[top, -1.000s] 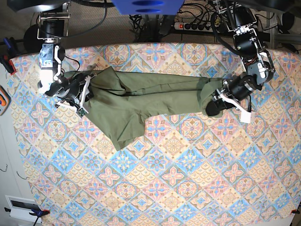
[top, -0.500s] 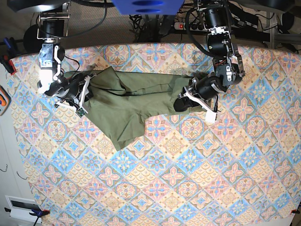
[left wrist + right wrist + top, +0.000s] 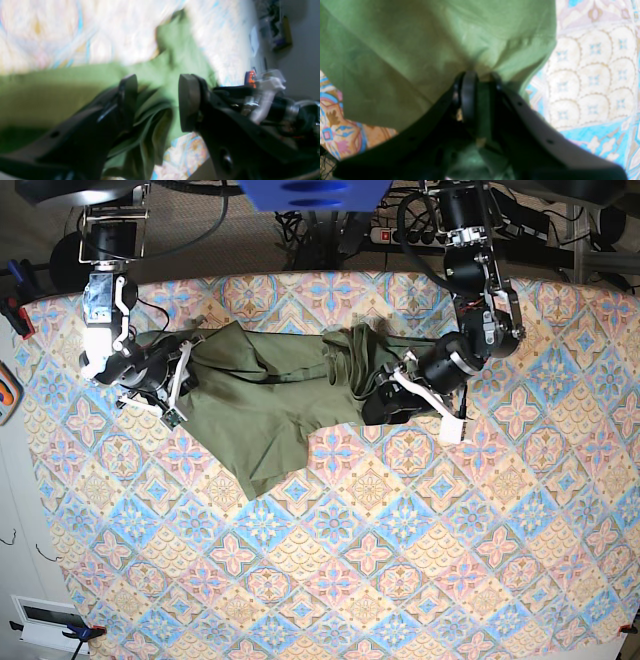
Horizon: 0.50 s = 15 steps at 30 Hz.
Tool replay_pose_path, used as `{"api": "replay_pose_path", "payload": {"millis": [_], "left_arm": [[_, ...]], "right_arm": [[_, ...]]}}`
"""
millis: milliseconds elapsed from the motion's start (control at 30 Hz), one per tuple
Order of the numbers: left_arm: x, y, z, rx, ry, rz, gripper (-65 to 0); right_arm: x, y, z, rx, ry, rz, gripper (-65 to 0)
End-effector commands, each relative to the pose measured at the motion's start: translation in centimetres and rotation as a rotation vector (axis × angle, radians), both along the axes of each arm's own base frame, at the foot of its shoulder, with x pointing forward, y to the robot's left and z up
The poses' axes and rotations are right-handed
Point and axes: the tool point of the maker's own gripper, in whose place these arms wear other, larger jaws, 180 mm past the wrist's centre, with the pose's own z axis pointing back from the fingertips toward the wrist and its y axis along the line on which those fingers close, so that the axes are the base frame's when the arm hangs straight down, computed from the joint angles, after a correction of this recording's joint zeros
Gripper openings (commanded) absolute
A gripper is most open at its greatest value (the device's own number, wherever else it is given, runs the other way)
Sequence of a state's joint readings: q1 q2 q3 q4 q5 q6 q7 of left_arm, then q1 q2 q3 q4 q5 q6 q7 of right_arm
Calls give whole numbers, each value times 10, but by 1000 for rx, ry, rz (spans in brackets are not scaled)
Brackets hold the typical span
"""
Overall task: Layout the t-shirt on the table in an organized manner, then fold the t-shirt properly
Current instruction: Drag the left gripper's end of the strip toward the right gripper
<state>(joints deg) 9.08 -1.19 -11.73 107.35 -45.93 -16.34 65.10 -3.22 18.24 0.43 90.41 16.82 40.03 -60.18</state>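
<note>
While the t-shirt [image 3: 270,395] lies across the far half of the table [image 3: 380,560], it is bunched rather than flat: its end on the base view's right is folded back toward the middle in a heap of ridges, and one flap hangs down toward the near side at the base view's left. The left gripper [image 3: 157,100] (on the base view's right) sits at that folded-back heap with its jaws standing apart; in the left wrist view crumpled green cloth lies in the gap and against one finger [image 3: 127,100], but the other pad [image 3: 187,100] is clear of it, so the grip is released. That view is blurred, and finer detail of the folds cannot be made out. The right gripper [image 3: 477,82], at the shirt's other end on the base view's left, is clenched on the t-shirt: the right wrist view shows its jaws drawn close together with a pinch of green fabric between them and cloth spreading out above. Patterned tablecloth shows on both sides of that pinched edge.
</note>
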Motion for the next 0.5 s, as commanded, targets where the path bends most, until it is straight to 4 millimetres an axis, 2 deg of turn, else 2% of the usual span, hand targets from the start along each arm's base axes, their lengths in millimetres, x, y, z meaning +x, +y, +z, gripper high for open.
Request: {"api": "replay_pose_path", "payload": {"millis": [0, 100, 233, 300, 367, 467], "left_arm": [[2, 8, 9, 23, -33, 6, -385], [0, 25, 5, 99, -32, -8, -387], [-7, 44, -12, 167, 15, -25, -381], [-10, 40, -29, 177, 64, -63, -380], [-6, 37, -42, 198, 96, -91, -380], [-4, 19, -70, 251, 157, -168, -380]], "right_arm": [[9, -5, 10, -6, -37, -2, -560], [9, -5, 10, -6, -37, -2, -560], [9, -5, 10, -6, -37, -2, -560], [9, -5, 11, -6, -38, -2, -560], [10, -4, 11, -5, -40, 1, -560], [11, 2, 11, 11, -42, -2, -560]]}}
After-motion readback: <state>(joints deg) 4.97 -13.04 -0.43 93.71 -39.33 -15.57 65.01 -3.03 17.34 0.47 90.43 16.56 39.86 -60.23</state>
